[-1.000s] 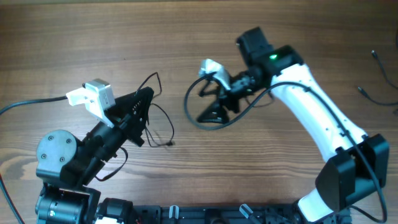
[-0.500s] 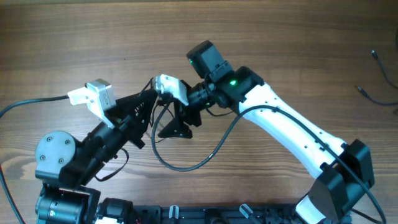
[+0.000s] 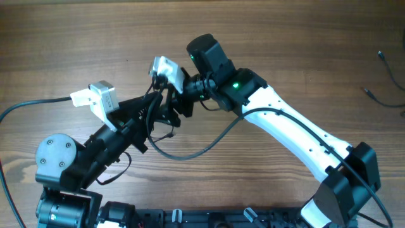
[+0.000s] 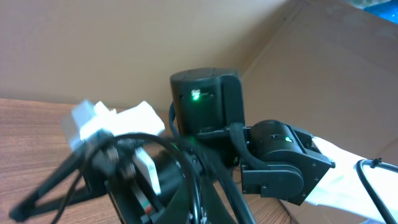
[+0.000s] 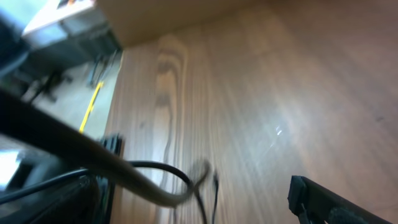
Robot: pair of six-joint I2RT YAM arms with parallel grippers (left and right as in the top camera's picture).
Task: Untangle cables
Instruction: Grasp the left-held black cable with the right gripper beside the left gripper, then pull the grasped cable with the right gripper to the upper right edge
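Observation:
My left gripper (image 3: 150, 102) is held above the table and looks shut on a thin black cable (image 3: 167, 132), whose loose strand hangs to the wood below. In the left wrist view the cable (image 4: 166, 144) loops across my blurred fingers (image 4: 194, 208). My right gripper (image 3: 169, 111) has reached across and sits right against the left fingertips, jaws spread. In the right wrist view the thin cable (image 5: 214, 186) lies between my open fingers (image 5: 199, 208); only the right finger shows sharply.
The right arm's thick black cable (image 3: 190, 154) sags in a loop above the table, close to both grippers. Two more thin cable ends (image 3: 381, 56) (image 3: 374, 95) lie at the far right edge. The left arm's base (image 3: 149, 217) fills the lower left.
My right arm has swung left across the table, from the centre to right against the left gripper. The left arm has stayed put, still holding its cable.

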